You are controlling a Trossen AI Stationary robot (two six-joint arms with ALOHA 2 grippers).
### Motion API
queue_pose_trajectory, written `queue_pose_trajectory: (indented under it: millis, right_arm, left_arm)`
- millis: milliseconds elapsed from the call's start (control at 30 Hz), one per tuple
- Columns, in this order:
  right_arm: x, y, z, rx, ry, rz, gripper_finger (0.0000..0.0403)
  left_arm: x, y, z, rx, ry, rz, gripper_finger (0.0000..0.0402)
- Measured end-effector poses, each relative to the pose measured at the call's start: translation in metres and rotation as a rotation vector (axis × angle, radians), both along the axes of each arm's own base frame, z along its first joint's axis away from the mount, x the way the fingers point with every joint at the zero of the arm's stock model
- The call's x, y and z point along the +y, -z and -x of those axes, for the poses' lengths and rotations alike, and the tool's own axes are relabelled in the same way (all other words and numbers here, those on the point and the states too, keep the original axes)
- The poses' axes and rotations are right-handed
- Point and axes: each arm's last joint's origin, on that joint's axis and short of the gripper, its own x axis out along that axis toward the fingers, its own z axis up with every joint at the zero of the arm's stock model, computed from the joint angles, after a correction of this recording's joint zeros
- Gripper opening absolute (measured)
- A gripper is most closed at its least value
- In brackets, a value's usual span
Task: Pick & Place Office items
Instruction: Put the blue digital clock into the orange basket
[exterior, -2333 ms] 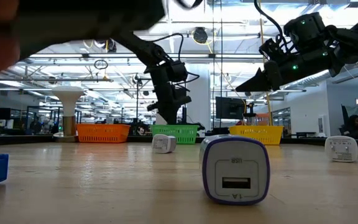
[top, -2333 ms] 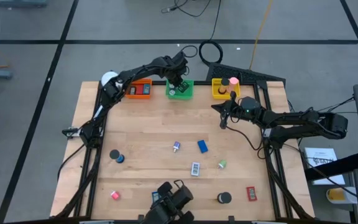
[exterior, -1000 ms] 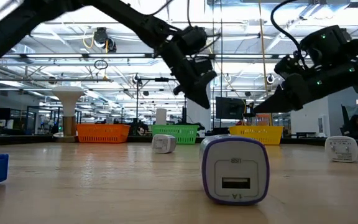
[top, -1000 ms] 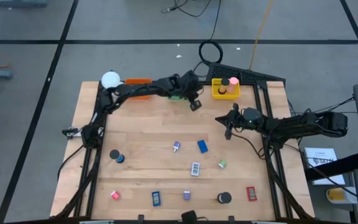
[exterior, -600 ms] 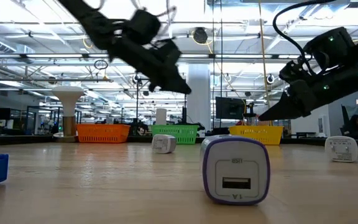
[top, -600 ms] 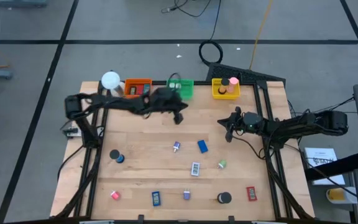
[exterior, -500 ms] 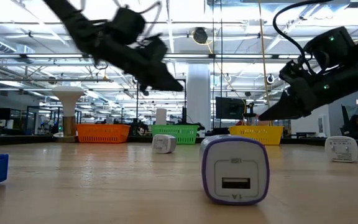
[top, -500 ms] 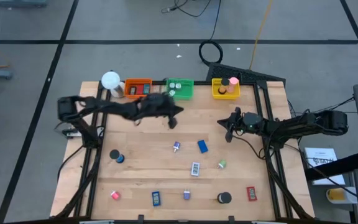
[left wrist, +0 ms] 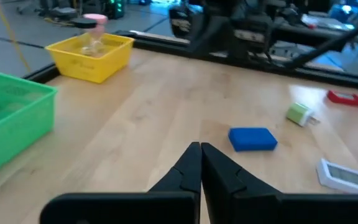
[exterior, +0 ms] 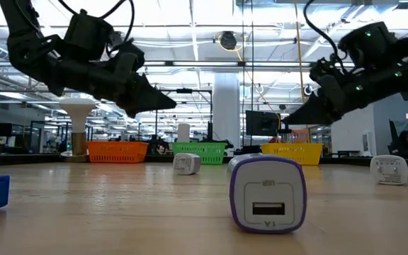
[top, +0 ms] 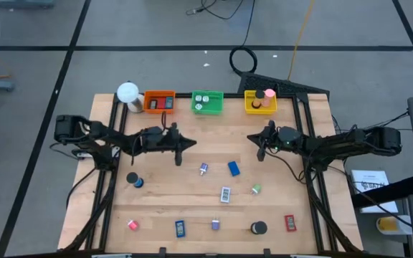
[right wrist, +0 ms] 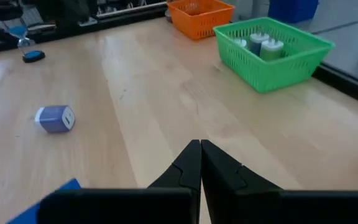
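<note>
Pale wood counter (top: 156,208), upper edge of the high view: orange tray (top: 160,102), green tray (top: 207,102) and yellow tray (top: 259,102) in a row, each already holding pieces.

Items loose on the counter, high view:
- purple-and-white charger (top: 203,169) and blue rectangle (top: 234,168), centre.
- white flat piece (top: 225,194) and green bit (top: 257,189), just below centre.
- black roll with blue piece (top: 133,180), left.
- pink bit (top: 132,225), blue flat piece (top: 180,228), purple bit (top: 216,225), black roll (top: 257,228), red rectangle (top: 290,223), along the lower edge.

Hands: your left hand (top: 188,145) is clenched and carries nothing; it hovers above the counter, left of centre. Your right hand (top: 259,153) is likewise clenched and empty, right of centre and below the yellow tray.

Step in hand, by judgement: between placements, both hands free, roughly ten pieces not yet sorted.

Next move calls for: open the right hand first, then bring it down over the blue rectangle, the nearest piece. Line the fingers across the short sides, as flat pieces offer little to grip.
</note>
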Motion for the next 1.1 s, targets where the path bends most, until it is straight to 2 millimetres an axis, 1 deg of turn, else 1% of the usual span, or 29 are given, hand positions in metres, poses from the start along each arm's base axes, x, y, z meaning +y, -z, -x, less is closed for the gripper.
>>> queue_pose_trajectory:
  millis: [133,233,333,433,500,667,767,933,1100]
  right_arm:
    - [0.000,-0.010,-0.011,0.057,-0.008,0.003,0.0000]
    - [0.005,-0.018,-0.020,0.103,0.033,-0.025,0.0000]
    - [0.017,-0.023,-0.025,0.132,0.078,-0.067,0.0000]
    - [0.030,-0.028,-0.030,0.159,0.103,-0.131,0.0000]
    - [0.039,-0.034,-0.033,0.188,0.132,-0.176,0.0000]
    - [0.055,-0.049,-0.040,0.316,0.269,-0.278,0.0001]
    - [0.064,-0.059,-0.053,0.368,0.303,-0.328,0.0002]
    - [0.075,-0.064,-0.082,0.455,0.344,-0.364,0.0002]
    - [0.086,-0.067,-0.108,0.555,0.407,-0.378,0.0003]
  left_arm:
    - [-0.007,-0.001,-0.002,0.001,0.027,-0.045,0.0012]
    - [-0.009,-0.004,-0.004,-0.015,0.008,-0.060,0.0019]
    - [-0.008,-0.006,-0.005,-0.063,-0.020,-0.055,0.0013]
    - [-0.007,-0.003,-0.004,-0.085,0.001,-0.086,0.0003]
    - [-0.004,-0.003,-0.005,-0.111,0.028,-0.101,0.0005]
    - [0.007,-0.008,-0.006,-0.192,0.044,-0.126,0.0018]
    - [0.014,-0.013,-0.004,-0.241,0.019,-0.128,0.0015]
    - [0.023,-0.015,-0.002,-0.256,-0.017,-0.161,0.0003]
    - [0.027,-0.013,-0.001,-0.229,-0.114,-0.195,0.0021]
